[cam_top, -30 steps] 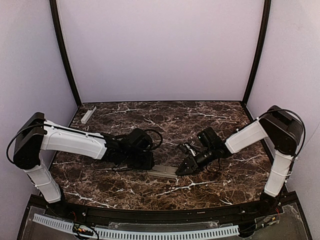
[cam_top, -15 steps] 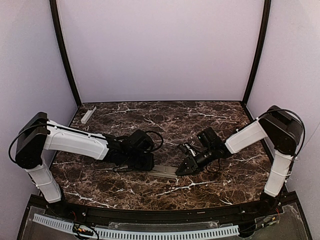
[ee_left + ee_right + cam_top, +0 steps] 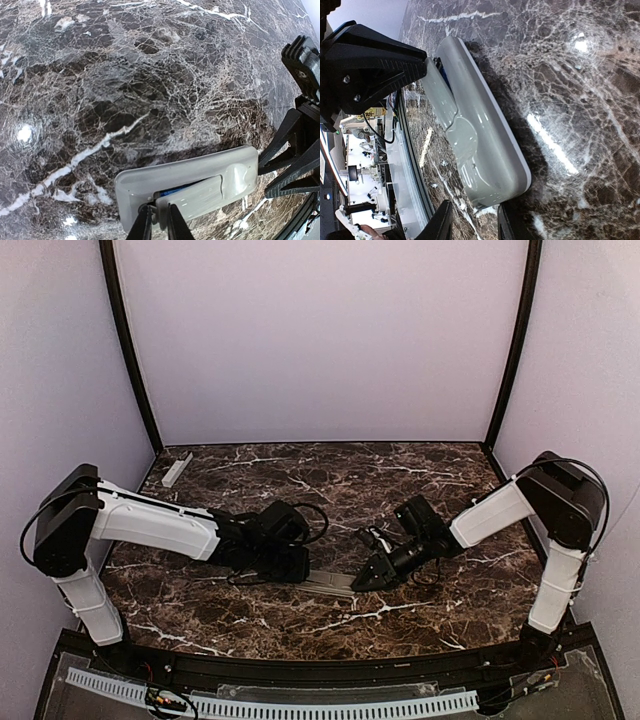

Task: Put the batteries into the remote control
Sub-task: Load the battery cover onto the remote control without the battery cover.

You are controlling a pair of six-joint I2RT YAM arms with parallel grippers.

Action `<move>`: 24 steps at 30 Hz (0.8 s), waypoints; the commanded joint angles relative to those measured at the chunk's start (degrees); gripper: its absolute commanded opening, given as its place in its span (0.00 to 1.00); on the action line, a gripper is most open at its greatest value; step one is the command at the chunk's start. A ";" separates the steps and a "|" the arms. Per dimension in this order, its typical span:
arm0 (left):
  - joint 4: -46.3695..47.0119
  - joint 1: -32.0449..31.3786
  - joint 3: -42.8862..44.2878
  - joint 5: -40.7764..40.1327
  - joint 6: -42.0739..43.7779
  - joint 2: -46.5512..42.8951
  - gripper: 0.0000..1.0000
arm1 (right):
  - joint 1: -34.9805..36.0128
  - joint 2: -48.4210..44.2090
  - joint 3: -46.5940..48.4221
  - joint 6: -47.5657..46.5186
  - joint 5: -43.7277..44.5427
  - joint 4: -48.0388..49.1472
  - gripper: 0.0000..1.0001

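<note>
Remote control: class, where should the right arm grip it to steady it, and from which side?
Grip the remote control across its narrow width at the rounded end away from the battery cover, coming in low along the table from the right arm's side. It lies flat, back up, with long straight sides that suit the jaws, and the left gripper occupies the cover end.

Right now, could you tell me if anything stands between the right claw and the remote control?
Nothing visible does: the open right claw faces the end of the white oblong remote control, lying back-up on the dark marble table, with only bare marble between.
</note>
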 commanded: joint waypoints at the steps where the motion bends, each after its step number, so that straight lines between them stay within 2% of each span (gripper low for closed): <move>1: -0.18 -0.39 0.99 0.80 0.04 0.60 0.11 | 0.51 1.29 -0.63 0.16 -0.93 1.82 0.30; 15: -0.10 -0.82 0.75 2.06 -0.55 1.94 0.06 | 0.53 1.33 -0.85 0.29 -0.99 2.01 0.30; 20: -1.67 -0.94 1.15 0.72 -0.49 2.43 0.09 | 0.55 1.45 -0.69 0.33 -1.19 2.01 0.30; 24: -5.12 -1.47 3.23 -0.97 0.45 3.58 0.16 | 0.57 1.53 -0.60 0.27 -1.22 2.01 0.30</move>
